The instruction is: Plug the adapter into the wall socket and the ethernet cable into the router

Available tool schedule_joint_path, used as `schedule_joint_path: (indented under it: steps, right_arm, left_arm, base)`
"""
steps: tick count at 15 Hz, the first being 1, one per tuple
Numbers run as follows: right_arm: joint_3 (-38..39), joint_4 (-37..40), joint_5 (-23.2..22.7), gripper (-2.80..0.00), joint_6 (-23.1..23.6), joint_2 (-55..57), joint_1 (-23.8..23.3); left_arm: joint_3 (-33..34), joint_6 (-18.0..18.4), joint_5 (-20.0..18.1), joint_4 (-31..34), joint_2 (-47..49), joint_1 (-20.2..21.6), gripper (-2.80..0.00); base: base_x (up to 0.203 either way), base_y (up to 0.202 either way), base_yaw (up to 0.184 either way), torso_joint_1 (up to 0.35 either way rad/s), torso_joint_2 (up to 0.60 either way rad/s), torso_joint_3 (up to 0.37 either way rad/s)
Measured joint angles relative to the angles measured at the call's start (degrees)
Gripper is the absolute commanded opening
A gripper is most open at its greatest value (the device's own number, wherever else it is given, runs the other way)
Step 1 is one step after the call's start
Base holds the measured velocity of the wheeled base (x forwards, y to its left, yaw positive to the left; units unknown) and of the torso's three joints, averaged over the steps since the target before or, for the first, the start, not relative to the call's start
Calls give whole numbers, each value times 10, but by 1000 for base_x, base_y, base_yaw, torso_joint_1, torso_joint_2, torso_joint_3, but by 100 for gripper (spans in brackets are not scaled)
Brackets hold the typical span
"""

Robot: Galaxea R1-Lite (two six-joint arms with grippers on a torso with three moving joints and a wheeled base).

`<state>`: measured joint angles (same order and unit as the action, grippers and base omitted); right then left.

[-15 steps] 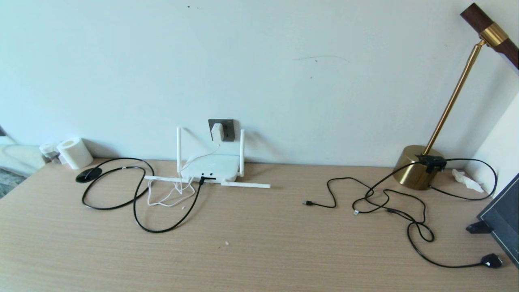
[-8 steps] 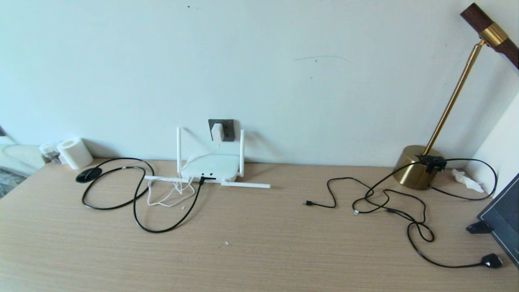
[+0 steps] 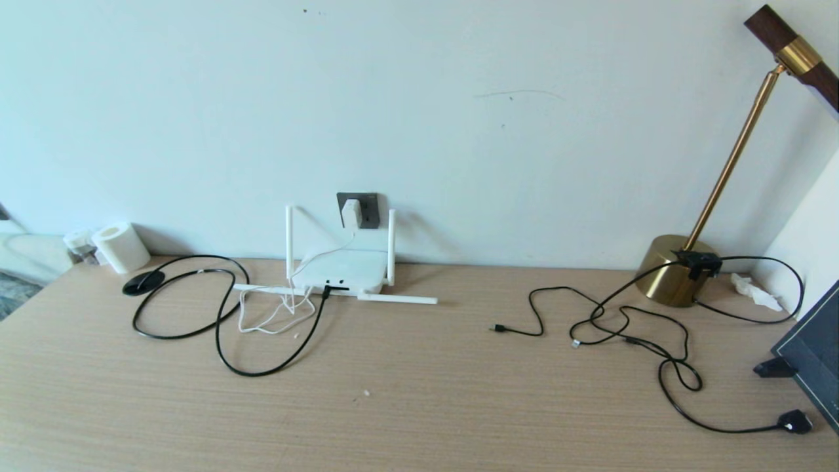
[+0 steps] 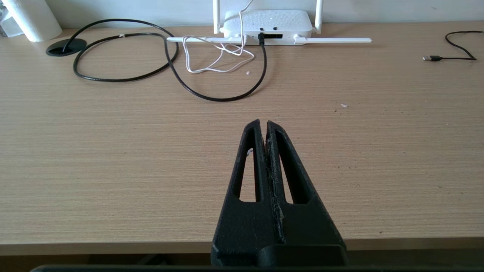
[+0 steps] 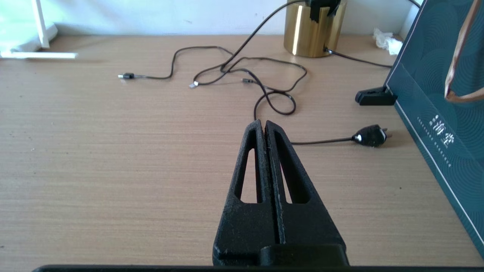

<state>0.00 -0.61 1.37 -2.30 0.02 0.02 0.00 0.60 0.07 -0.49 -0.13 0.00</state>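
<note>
Looks basically done: the adapter (image 3: 351, 214) sits in the wall socket (image 3: 367, 208), and the ethernet cable (image 3: 262, 367) runs into the router (image 3: 347, 270). Left gripper (image 4: 263, 124) and right gripper (image 5: 261, 124) are both clenched empty, near the desk edge. Main risk — an arm snagging the cable loop and yanking the plug out.

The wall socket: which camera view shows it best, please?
The head view shows the wall socket best: it is the only view that includes it, on the wall behind the router, with the adapter seated in it. Neither wrist view shows the socket; both look across the table.
</note>
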Motion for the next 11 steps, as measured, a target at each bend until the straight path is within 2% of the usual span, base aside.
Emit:
schedule_joint_path:
  steps: [11]
  right_arm:
    - [0, 1, 0, -280, 0, 0, 0]
  left_arm:
    - [0, -1, 0, -1, 0, 1, -280]
  base:
    - [0, 0, 0, 0, 0, 0]
